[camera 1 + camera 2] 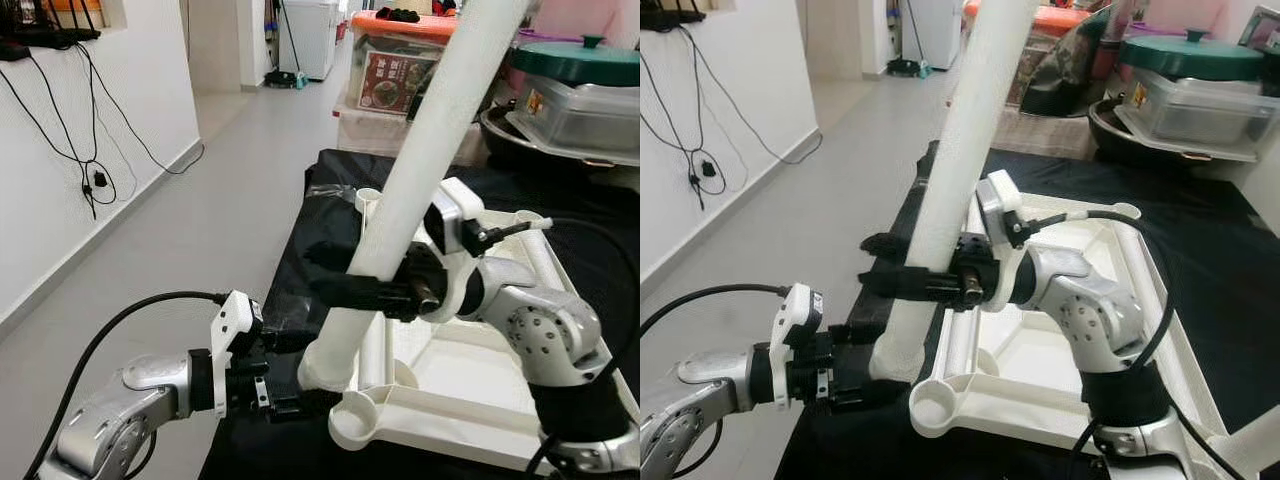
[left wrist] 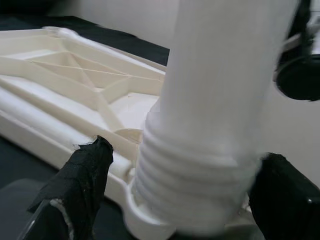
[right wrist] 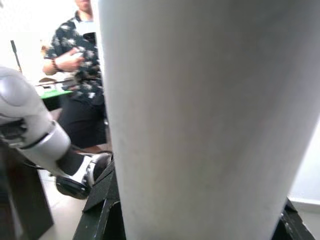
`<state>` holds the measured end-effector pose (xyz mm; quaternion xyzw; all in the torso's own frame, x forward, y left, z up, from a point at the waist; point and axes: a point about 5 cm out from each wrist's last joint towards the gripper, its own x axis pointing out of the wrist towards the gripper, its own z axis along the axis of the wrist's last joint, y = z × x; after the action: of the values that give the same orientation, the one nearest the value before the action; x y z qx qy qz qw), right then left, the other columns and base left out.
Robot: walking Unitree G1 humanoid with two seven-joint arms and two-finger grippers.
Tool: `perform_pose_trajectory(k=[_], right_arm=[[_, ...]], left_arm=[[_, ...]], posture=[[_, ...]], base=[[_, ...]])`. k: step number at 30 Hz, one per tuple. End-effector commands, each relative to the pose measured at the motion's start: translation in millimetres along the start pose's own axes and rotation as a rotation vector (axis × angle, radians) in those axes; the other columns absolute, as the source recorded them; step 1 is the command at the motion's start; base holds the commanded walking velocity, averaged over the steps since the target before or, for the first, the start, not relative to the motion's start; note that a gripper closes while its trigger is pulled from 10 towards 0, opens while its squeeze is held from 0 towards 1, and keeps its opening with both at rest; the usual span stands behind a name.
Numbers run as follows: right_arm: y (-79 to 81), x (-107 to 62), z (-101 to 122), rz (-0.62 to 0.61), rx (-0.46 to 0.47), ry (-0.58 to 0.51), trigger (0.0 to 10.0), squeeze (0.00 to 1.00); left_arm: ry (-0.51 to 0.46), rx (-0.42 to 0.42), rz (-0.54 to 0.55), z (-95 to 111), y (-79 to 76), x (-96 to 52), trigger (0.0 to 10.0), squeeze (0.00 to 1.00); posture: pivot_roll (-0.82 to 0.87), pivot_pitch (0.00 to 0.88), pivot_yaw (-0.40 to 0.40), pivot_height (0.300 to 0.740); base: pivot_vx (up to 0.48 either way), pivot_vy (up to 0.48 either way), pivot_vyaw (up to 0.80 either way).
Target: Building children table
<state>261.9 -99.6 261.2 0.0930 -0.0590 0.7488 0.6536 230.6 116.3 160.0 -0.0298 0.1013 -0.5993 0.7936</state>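
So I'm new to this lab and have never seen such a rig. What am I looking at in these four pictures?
A humanoid robot is assembling a child's table. The two wide pictures come from its head camera, looking down; the two close-ups come from cameras on its wrists. An upturned white tabletop lies on a black cloth. The right gripper clasps a white table leg at mid-height. The left gripper sits at the leg's threaded lower end, which is in the air, clear of the corner socket. Storage boxes stand behind. The right wrist view also catches a person standing nearby.
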Motion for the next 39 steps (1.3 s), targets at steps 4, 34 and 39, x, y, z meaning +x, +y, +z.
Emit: perform_pose_trajectory(k=[4, 34, 39], right_arm=[[4.9, 9.0, -5, 0.051, 0.024, 0.0, 0.0, 0.0], [-6.1, 14.3, -17, -0.133, 0.058, 0.034, 10.0, 1.0], [-10.9, 15.4, -19, -0.23, 0.038, 0.067, 10.0, 1.0]], left_arm=[[0.012, 0.021, -0.01, 1, 2.0, 1.8, 10.0, 0.0], [0.007, 0.11, -0.033, -1, 1.8, 10.6, 10.0, 0.0], [0.003, 0.125, 0.004, 1, 6.1, 8.2, 10.0, 0.0]], posture=[[0.11, 0.0, -0.055, 0.74], [0.11, 0.0, -0.058, 0.74], [0.1, 0.0, -0.059, 0.74]], base=[[0.0, 0.0, 0.0], [0.0, 0.0, 0.0], [0.0, 0.0, 0.0]])
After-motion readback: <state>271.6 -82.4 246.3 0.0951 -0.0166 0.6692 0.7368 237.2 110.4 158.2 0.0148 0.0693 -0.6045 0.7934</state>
